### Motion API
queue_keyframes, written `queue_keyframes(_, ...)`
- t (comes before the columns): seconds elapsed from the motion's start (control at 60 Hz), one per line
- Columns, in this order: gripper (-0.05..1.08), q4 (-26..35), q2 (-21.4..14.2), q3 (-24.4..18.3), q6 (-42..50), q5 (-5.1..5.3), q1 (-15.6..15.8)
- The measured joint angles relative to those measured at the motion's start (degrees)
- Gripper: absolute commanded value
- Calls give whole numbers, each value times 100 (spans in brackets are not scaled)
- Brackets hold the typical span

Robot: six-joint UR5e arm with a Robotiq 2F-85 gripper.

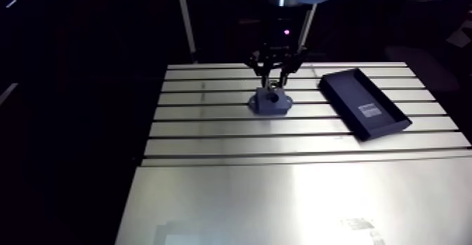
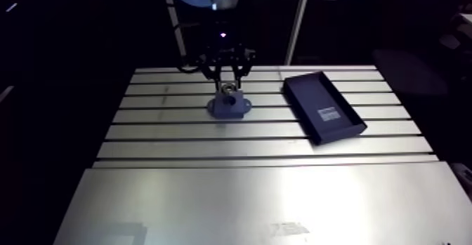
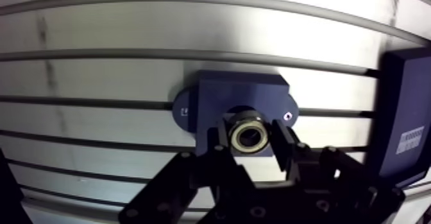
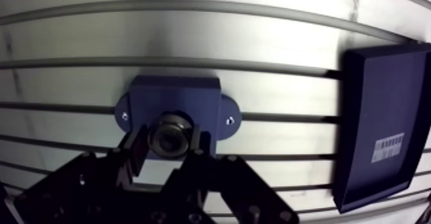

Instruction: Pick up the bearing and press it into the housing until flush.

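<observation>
A dark blue housing (image 3: 238,98) with two flange ears sits on the slotted table (image 1: 211,128). My gripper (image 3: 249,137) hangs just over it, shut on the bearing (image 3: 248,135), a metal ring with a brass-coloured inner race. In the wrist view the bearing lies over the housing's bore, with the dark hole showing just behind it. In the arm view the gripper (image 1: 276,76) stands straight above the housing (image 1: 271,102); I cannot tell whether the bearing touches the bore.
A dark blue rectangular tray (image 1: 364,102) with a white label lies on the table to the right of the housing, a short gap away. A smooth plate (image 1: 295,206) covers the table's near part.
</observation>
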Motion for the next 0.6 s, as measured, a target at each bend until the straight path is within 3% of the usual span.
queue_keyframes(0.6, 68, -34, 122, 38, -65, -8, -6)
